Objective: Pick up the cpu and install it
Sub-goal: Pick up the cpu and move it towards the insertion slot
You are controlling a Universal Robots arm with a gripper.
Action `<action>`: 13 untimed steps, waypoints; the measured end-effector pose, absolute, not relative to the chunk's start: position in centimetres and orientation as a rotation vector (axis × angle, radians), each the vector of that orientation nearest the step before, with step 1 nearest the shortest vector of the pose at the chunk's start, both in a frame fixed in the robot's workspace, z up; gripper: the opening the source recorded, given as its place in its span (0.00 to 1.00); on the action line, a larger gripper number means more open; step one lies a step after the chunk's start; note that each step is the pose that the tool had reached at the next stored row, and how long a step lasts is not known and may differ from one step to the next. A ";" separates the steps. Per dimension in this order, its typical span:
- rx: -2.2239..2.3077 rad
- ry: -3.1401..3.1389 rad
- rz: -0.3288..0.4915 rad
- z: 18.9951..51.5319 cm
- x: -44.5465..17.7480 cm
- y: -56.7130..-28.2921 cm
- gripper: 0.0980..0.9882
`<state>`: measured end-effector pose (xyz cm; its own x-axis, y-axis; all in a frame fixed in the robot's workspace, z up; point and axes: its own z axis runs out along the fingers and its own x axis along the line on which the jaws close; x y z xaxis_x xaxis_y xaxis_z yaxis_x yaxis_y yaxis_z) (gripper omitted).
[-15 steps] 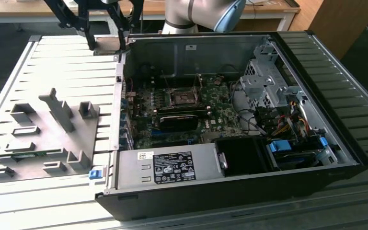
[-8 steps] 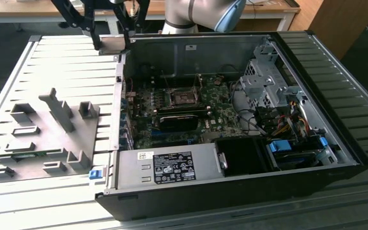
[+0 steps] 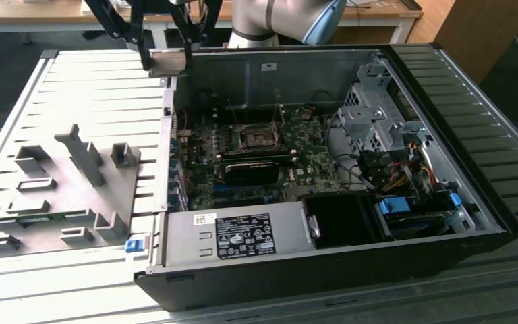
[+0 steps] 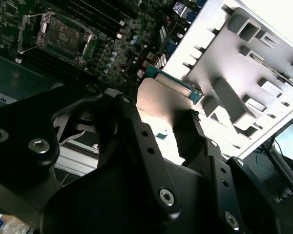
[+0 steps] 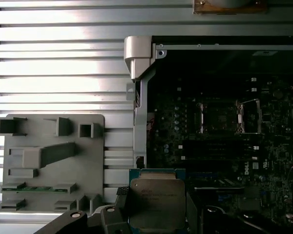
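on the exterior view's left the grey fixture (image 3: 70,189) lies flat on the slatted tabletop (image 3: 88,88), lower than the gripper and off to that side of it. the gripper (image 3: 167,52) hangs in the air above one corner of the open case (image 3: 475,135), its two fingers clamped on opposite edges of the cpu (image 3: 169,65). in the first wrist view the cpu (image 5: 156,202) sits between them, silver top showing. the socket (image 3: 259,138) sits on the board inside the case, below the gripper and to the exterior view's right of it, well apart from the cpu.
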<state>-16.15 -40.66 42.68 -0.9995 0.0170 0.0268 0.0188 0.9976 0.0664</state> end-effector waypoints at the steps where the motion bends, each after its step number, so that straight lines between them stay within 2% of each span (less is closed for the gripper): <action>1: -0.028 -3.114 -0.104 42.7 -16.0 -40.7 0.50; 13: -0.028 -3.114 -0.104 42.7 -14.3 -40.4 0.50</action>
